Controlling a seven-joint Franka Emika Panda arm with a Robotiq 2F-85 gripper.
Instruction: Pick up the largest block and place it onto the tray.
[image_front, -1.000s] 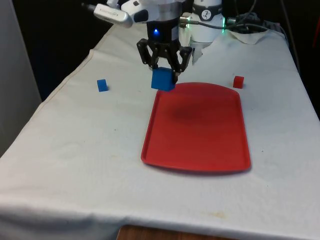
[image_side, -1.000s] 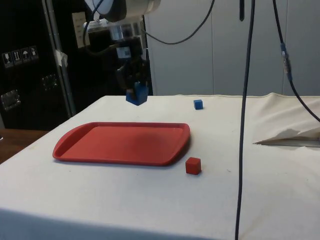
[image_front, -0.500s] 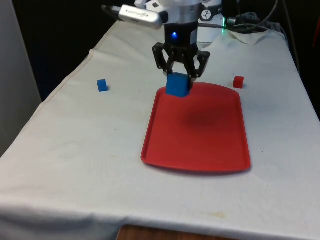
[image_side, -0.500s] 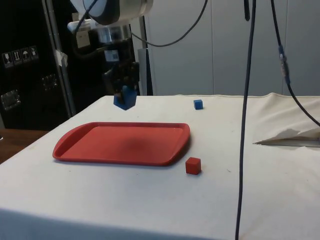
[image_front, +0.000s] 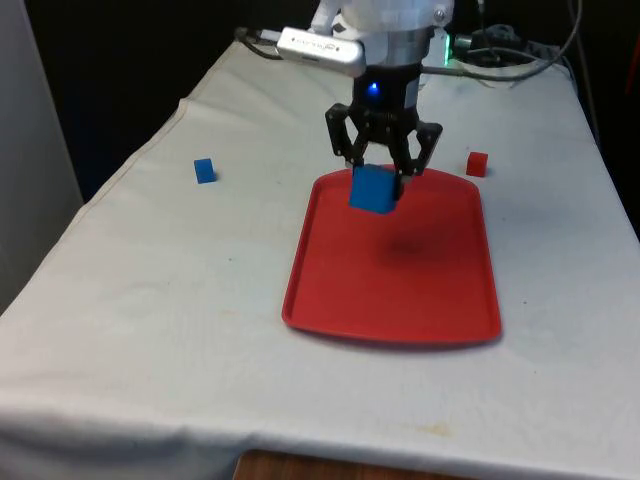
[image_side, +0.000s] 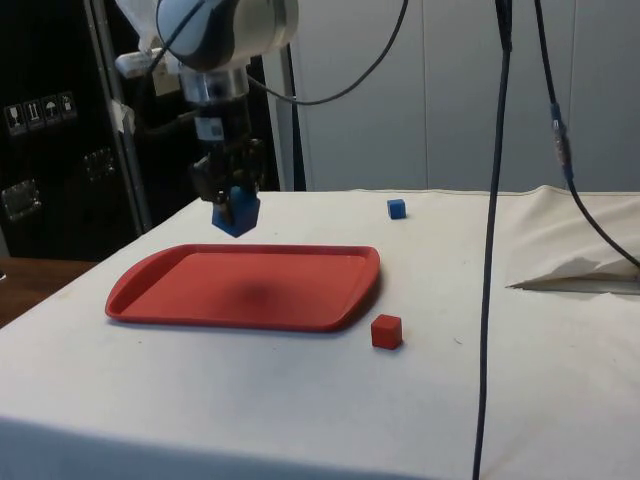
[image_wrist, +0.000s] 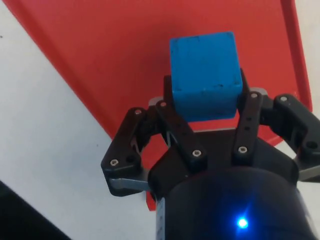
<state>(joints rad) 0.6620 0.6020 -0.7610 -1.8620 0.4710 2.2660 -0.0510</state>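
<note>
Holding: the gripper (image_front: 381, 172) clamps the large blue block (image_front: 373, 189) between its two fingers, which press on opposite side faces of the cube; the wrist view shows the block (image_wrist: 204, 76) seated between them with its lower part jutting out past the fingertips.
Block position: in the air above the red tray (image_front: 330, 300), over the tray's far end and nearer its edge on the front view's left; the side view shows clear space between the block (image_side: 236, 212) and the tray (image_side: 150, 300), so it touches nothing but the fingers.
Block appearance: a solid bright blue cube with flat faces and slightly softened edges, the surface matt with a few small marks; it hangs a little tilted in the grip.
Handling judgement: it looks rigid and light, probably wood or dense foam, not fragile and not slippery; flat parallel faces make a side pinch the natural hold, and the present grip looks secure.
Other blocks: a small blue block (image_front: 204, 170) lies on the white cloth (image_front: 150, 300) well apart from the tray towards the table's edge on the front view's left; a small red block (image_front: 477, 163) sits just beside the tray's far corner on the front view's right.
Stage: carrying is nearly done; lowering and release are not yet done.
</note>
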